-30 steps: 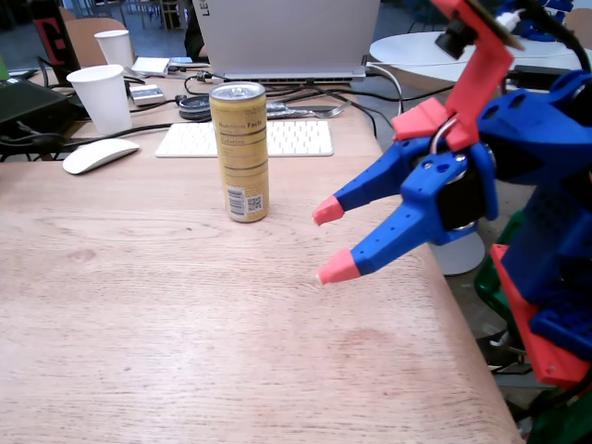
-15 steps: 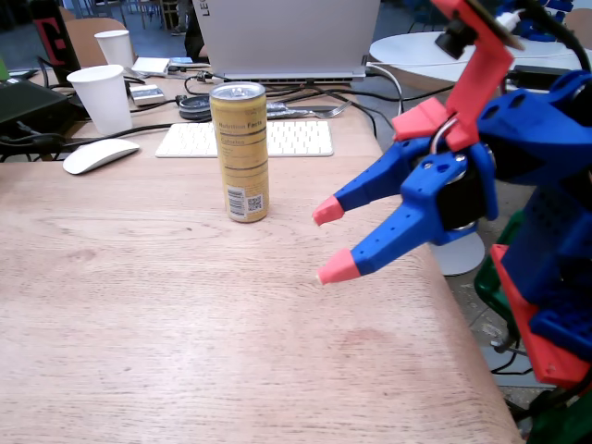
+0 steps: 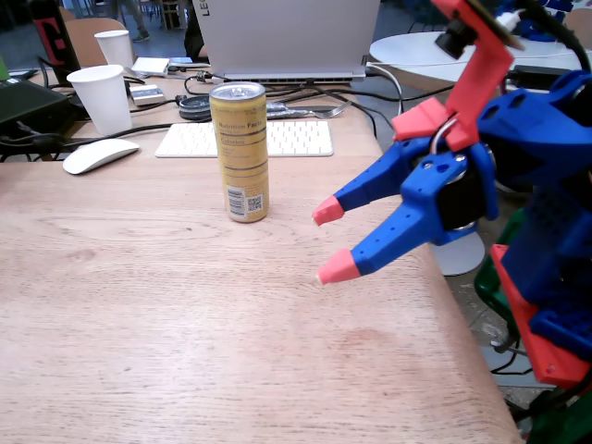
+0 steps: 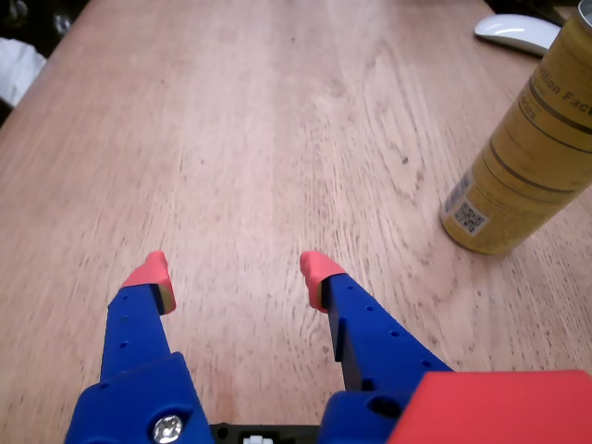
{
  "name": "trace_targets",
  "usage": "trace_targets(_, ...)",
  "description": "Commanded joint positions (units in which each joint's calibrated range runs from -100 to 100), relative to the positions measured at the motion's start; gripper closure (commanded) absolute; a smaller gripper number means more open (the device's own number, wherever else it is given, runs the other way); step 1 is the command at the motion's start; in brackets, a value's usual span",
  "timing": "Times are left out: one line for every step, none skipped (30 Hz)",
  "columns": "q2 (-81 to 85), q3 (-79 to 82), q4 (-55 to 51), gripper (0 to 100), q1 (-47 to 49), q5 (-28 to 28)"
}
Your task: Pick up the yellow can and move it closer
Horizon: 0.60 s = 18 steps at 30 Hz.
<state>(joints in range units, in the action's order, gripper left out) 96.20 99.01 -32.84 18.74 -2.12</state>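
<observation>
One can (image 3: pixel 240 153) standing upright on the table (image 3: pixel 185 324), long axis vertical, tab end up, just before the keyboard (image 3: pixel 245 139). Hovering right of the can in the fixed view, gripper (image 3: pixel 328 240) gaping apart, holding nothing.

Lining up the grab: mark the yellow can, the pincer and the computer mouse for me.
yellow can (image 3: pixel 240 148): fixed view, middle of its body.
pincer (image 3: pixel 329 239): fixed view, gap midway between the two pink tips, open.
computer mouse (image 3: pixel 100 154): fixed view, top of its white shell.
</observation>
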Motion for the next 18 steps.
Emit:
trace_targets(0.03,0.52,0.49,70,0.21,0.0)
trace_targets(0.03,0.52,0.49,70,0.21,0.0)
trace_targets(0.03,0.52,0.49,70,0.21,0.0)
trace_targets(0.03,0.52,0.49,70,0.21,0.0)
trace_targets(0.03,0.52,0.49,70,0.21,0.0)
trace_targets(0.03,0.52,0.49,70,0.21,0.0)
trace_targets(0.03,0.52,0.49,70,0.21,0.0)
trace_targets(0.03,0.52,0.49,70,0.21,0.0)
trace_targets(0.03,0.52,0.49,70,0.04,0.0)
trace_targets(0.03,0.52,0.49,70,0.04,0.29)
trace_targets(0.03,0.52,0.49,70,1.39,0.34)
trace_targets(0.37,0.52,0.49,70,1.73,-0.1)
trace_targets(0.8,0.52,0.49,70,-0.3,-0.1)
trace_targets(0.12,0.52,0.82,70,-0.3,-0.1)
trace_targets(-0.4,0.52,0.57,70,-0.13,-0.1)
trace_targets(-1.6,0.52,1.56,69,-0.47,0.34)
trace_targets(-3.4,-0.52,1.64,69,-0.81,0.39)
trace_targets(-5.11,-0.99,1.72,69,-0.81,0.39)
